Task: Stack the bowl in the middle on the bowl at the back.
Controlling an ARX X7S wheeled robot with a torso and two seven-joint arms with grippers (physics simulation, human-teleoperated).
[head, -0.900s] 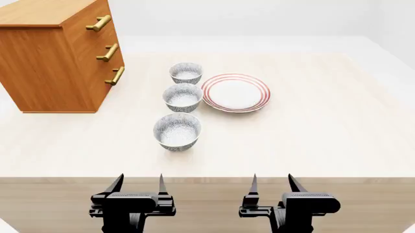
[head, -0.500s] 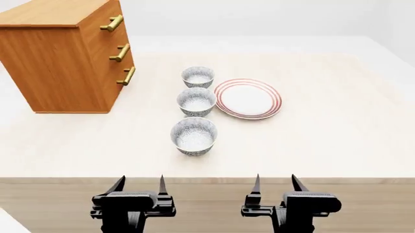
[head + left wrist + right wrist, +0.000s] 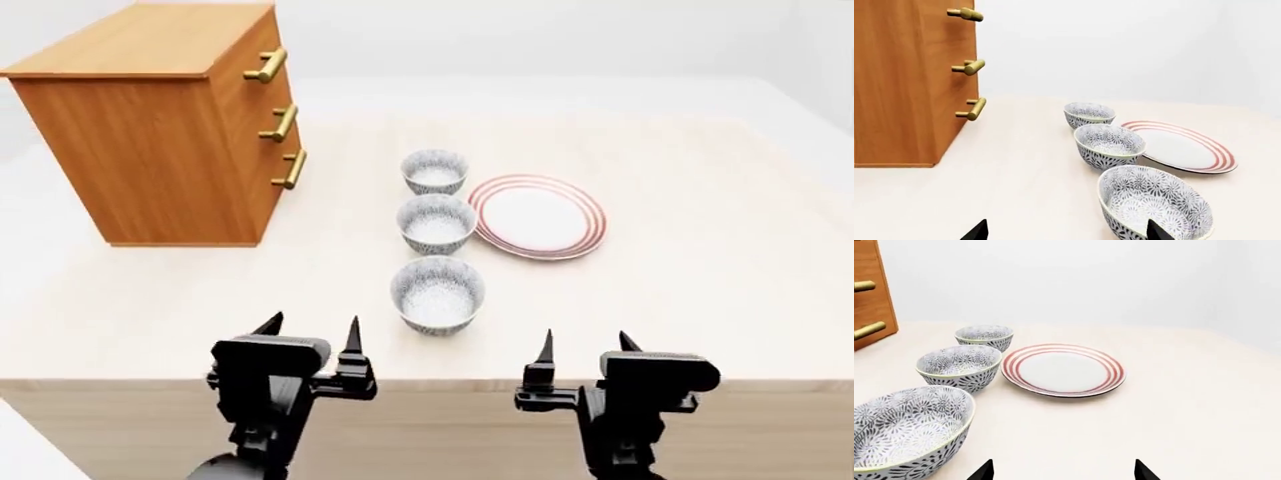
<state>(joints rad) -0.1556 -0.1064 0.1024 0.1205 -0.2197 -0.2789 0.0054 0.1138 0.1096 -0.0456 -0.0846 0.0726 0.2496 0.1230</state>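
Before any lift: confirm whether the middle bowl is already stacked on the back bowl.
No, the middle bowl stands apart from the back bowl.

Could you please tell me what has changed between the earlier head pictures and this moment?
The view has shifted: the dresser, the three bowls and the plate now sit further right and lower in the head view. The left gripper and right gripper have risen to the table edge. Unchanged: both grippers open and empty, the bowls in their row.

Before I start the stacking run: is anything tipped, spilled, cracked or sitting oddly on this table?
Nothing stands out. The three small speckled white bowls, front, middle and back, stand upright in a row, empty and apart. The flat red-ringed white plate lies beside them, and the wooden drawer cabinet looks closed. Both end effectors are open and empty.
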